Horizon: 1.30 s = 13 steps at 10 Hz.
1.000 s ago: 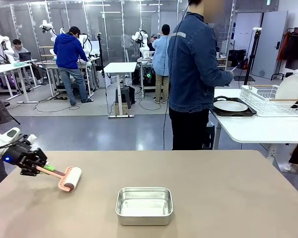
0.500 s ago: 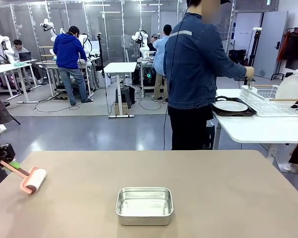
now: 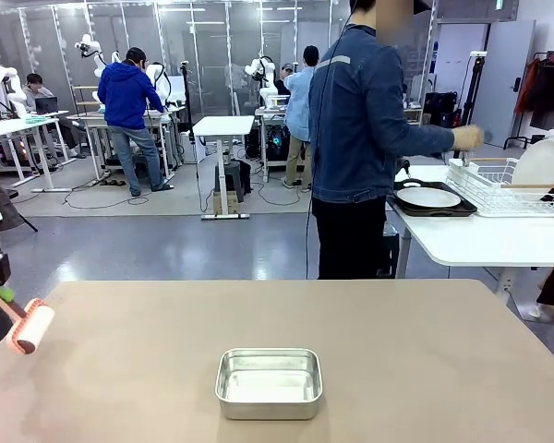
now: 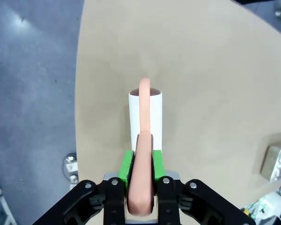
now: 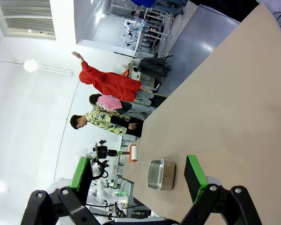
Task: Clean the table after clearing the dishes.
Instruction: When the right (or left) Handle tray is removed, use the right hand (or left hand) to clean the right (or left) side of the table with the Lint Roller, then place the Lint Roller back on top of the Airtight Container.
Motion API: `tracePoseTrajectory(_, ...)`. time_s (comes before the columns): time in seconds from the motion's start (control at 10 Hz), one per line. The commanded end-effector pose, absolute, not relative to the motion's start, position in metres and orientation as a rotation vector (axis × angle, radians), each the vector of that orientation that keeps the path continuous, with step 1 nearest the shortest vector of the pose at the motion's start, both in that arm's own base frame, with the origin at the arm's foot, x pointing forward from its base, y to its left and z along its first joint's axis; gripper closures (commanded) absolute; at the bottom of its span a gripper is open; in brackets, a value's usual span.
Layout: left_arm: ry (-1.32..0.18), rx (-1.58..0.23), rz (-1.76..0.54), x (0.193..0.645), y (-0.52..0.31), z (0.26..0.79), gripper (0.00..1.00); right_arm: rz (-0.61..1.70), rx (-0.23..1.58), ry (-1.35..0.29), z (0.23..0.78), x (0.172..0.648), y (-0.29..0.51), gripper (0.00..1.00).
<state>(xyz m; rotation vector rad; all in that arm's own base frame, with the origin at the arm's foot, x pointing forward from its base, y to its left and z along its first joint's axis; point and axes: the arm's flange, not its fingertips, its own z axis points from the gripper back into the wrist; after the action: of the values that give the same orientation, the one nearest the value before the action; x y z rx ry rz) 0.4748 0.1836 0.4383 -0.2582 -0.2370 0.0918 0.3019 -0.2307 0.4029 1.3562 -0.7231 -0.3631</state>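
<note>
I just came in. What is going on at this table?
The left pincer is shut on the pink handle of a white lint roller, at the left edge of the large beige table. The right pincer hangs open above the table, empty. A small rectangular steel pan sits near the front middle. Behind, a person in a denim jacket reaches toward a wire rack on a white side table, beside a white plate on a dark tray.
</note>
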Motion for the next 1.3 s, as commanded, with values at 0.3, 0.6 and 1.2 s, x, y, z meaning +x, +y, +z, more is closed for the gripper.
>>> tracePoseTrajectory(0.3, -0.327, -0.158, 0.092, 0.44, 0.156, 0.509, 0.78, -0.358, 1.363, -0.732, 0.406, 0.303, -0.23, 0.0)
tracePoseTrajectory(0.6, -0.323, -0.18, 0.05, 0.461, 0.163, 0.503, 0.78, -0.358, 1.363, -0.732, 0.406, 0.303, -0.23, 0.0)
tracePoseTrajectory(1.2, -0.323, -0.18, 0.05, 0.461, 0.163, 0.503, 0.78, -0.358, 1.363, -0.732, 0.406, 0.303, -0.23, 0.0)
